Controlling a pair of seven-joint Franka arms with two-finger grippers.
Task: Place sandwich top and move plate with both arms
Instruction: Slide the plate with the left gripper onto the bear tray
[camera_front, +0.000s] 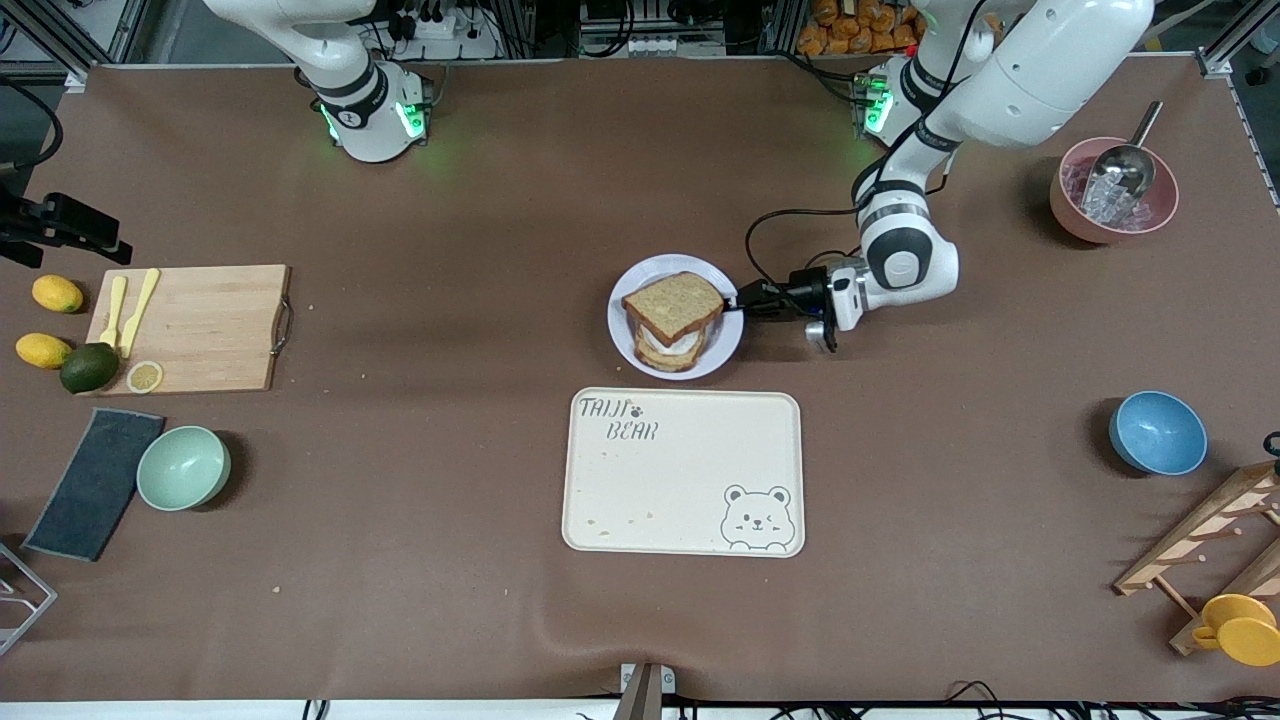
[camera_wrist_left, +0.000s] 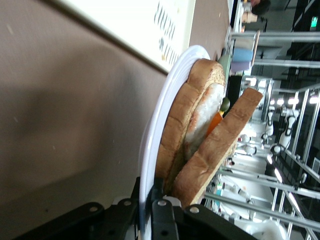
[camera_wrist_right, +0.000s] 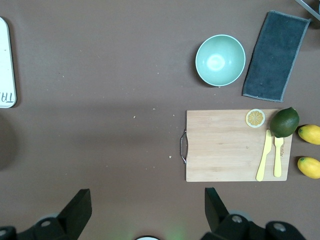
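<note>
The sandwich top (camera_front: 673, 304), a speckled brown bread slice, lies tilted on the egg slice on the pale plate (camera_front: 655, 268) at mid-table. In the left wrist view the top slice (camera_wrist_left: 220, 150) leans over the fried egg (camera_wrist_left: 202, 120) and the lower slice. My left gripper (camera_front: 740, 300) is shut on the plate's rim (camera_wrist_left: 165, 115) at the edge toward the left arm's end; its jaws (camera_wrist_left: 150, 192) stand one on each face of the rim. My right gripper (camera_wrist_right: 147, 200) is open and empty, high over the table beside the cutting board; it shows at the left edge of the front view.
The cream bear tray (camera_front: 680, 500) lies just nearer the camera than the plate. A cutting board (camera_front: 200, 325) with knife, fork, avocado and lemons, a mint bowl (camera_front: 183, 467) and a dark cloth (camera_front: 95, 483) are at the right arm's end. A blue bowl (camera_front: 1158, 432), a pink ice bowl (camera_front: 1113, 190) and a wooden rack (camera_front: 1210, 545) are at the left arm's end.
</note>
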